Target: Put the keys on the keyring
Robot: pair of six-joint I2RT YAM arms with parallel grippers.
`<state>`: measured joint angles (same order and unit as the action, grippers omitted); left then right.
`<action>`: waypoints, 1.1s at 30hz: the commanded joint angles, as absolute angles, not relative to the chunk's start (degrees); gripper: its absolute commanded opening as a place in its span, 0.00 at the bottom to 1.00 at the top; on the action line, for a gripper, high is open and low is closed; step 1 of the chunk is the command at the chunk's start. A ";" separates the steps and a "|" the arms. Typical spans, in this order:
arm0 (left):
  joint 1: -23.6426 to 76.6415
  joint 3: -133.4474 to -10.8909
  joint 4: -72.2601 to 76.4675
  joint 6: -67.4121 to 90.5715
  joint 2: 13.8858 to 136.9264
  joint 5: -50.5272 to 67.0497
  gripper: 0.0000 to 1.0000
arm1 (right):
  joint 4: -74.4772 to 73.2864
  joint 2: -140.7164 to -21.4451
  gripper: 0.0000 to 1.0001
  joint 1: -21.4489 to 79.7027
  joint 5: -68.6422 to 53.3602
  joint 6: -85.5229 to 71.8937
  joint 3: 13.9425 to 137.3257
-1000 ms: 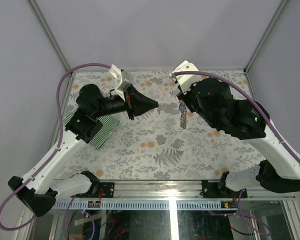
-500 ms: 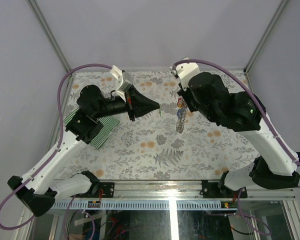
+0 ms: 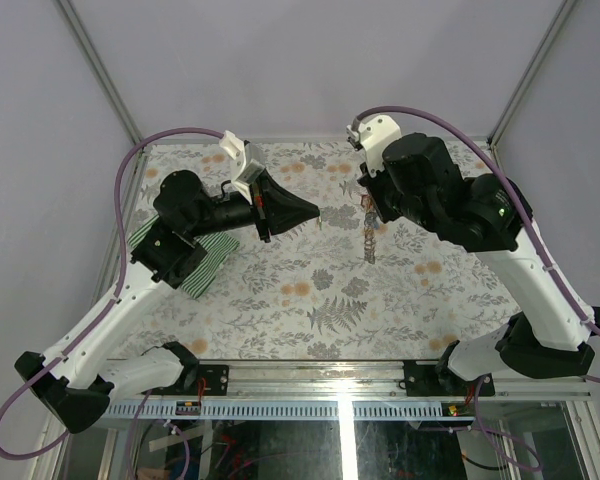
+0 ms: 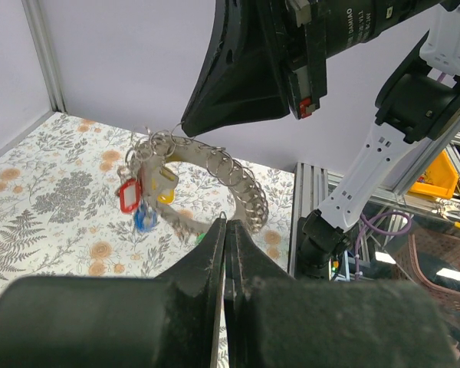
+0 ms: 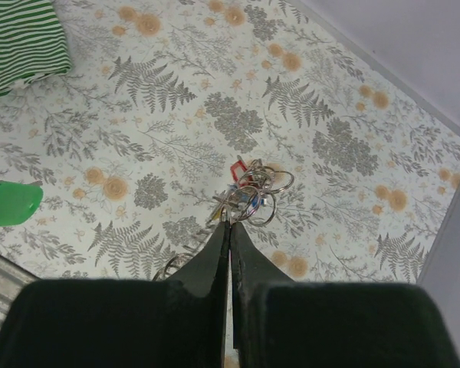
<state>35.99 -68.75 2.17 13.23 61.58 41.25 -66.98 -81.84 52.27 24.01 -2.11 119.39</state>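
Top view: left pincer [image 3: 316,212] was pressed together, tips aimed at the right pincer [image 3: 365,202], the two near but apart. A green speck showed at the left pincer's tip. Right pincer was clamped on the top of the keyring [image 3: 369,240], and the chain hung as a strand below it over the floral table [image 3: 310,300]. Striped cloth [image 3: 205,262] lay well behind the left pincer, under its arm.

Left wrist view: left pincer [image 4: 227,224] fingers were shut with no gap. The green key [image 4: 202,238] poked out just beside the tips, seemingly pinched there. Ahead and above, the right pincer [image 4: 185,127] pinched the keyring [image 4: 241,184] at its ring cluster, and the chain curled down just in front of the left pincer. Red key [image 4: 129,195], blue key [image 4: 144,220] and yellow key [image 4: 165,184] dangled under the right pincer.

Right wrist view: right pincer [image 5: 229,224] was closed on the keyring [image 5: 253,190] rings just past its tips, with the red key [image 5: 238,166] among them. Green key [image 5: 10,204] sat well off to one side of that pincer, apart from the rings.
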 commanded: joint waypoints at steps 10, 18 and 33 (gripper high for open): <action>36.39 -68.01 4.74 13.45 60.02 40.76 0.00 | -61.87 -77.96 0.00 51.76 16.49 -2.88 118.95; 36.39 -67.95 4.74 13.05 59.80 40.45 0.00 | -52.84 -71.99 0.00 51.76 8.67 -0.58 111.45; 36.39 -64.66 2.09 8.43 55.09 38.67 0.00 | 3.48 -37.68 0.00 51.76 -21.53 20.06 57.77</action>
<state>36.01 -65.91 2.07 10.98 56.60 39.57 -17.30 -40.07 51.94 -11.38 13.06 62.06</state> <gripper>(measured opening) 0.008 0.008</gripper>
